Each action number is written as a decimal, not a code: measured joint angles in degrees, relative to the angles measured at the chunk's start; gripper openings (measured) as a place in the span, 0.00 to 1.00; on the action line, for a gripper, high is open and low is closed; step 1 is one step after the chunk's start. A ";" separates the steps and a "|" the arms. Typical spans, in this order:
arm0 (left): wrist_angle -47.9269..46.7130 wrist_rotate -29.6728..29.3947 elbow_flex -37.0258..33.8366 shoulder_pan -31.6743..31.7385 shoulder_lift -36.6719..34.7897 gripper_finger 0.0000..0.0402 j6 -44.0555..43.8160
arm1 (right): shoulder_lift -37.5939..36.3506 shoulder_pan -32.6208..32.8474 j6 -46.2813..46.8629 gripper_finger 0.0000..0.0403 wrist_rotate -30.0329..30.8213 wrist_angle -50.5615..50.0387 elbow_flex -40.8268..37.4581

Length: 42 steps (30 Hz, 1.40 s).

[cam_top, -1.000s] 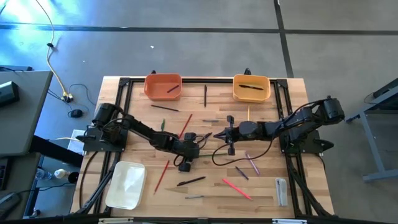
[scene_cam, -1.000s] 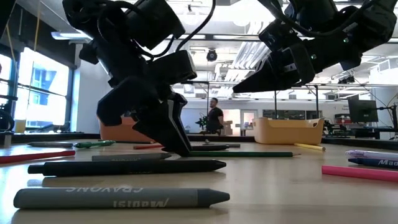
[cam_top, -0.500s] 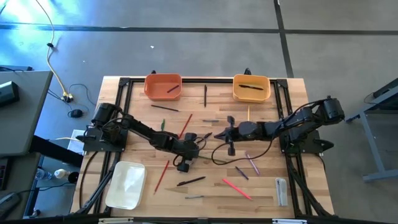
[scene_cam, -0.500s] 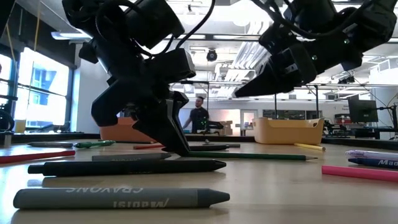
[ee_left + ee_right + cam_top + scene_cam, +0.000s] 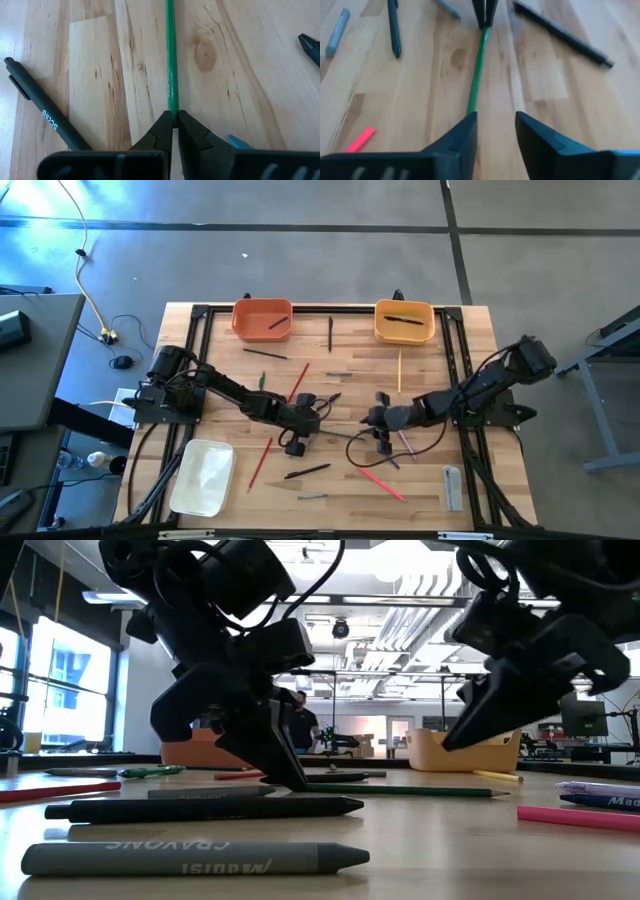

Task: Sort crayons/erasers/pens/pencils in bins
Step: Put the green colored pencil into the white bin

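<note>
Two grippers face each other mid-table over one green pencil [image 5: 171, 60]. Left gripper [image 5: 173, 131] is pinched fully closed on the pencil's end, tips down at the table. Right gripper [image 5: 494, 131] has its fingers spread, nothing in them, lined up over the pencil's free end [image 5: 471, 106]. Looks like a handover or re-grip setup: left pins the stick so right can take it.

Orange bin [image 5: 262, 319] and yellow-orange bin [image 5: 404, 321] sit along the far edge, each with a dark stick inside; white bin [image 5: 203, 477] is at the near left corner.

Clutter: a black pen [image 5: 47, 115] lies just beside the left gripper, another black pen [image 5: 562, 34] near the pencil. A grey crayon [image 5: 190, 858] and pink sticks [image 5: 382, 483] lie toward the near edge. Crowded; a stray nudge seems likely.
</note>
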 joint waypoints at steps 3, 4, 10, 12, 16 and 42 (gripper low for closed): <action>0.53 0.00 -0.02 0.10 0.06 0.00 -0.94 | 0.00 1.33 1.98 0.38 0.10 -0.65 0.00; 0.77 0.00 -0.02 0.15 0.08 0.00 -1.13 | 0.00 1.71 2.74 0.39 -0.14 -0.75 0.00; 1.48 -0.02 -0.04 0.20 0.15 0.00 -1.74 | 0.17 3.92 6.91 0.36 0.49 -5.32 0.00; 1.54 -0.02 -0.04 0.24 0.15 0.00 -2.02 | 0.17 4.37 7.99 0.35 1.91 -6.55 0.00; 1.73 -0.02 -0.04 0.26 0.15 0.00 -2.05 | 0.17 4.48 8.39 0.33 2.55 -7.05 0.00; 2.88 1.38 0.00 1.33 0.15 0.00 -2.90 | 5.60 3.92 8.10 0.24 4.18 -4.95 0.15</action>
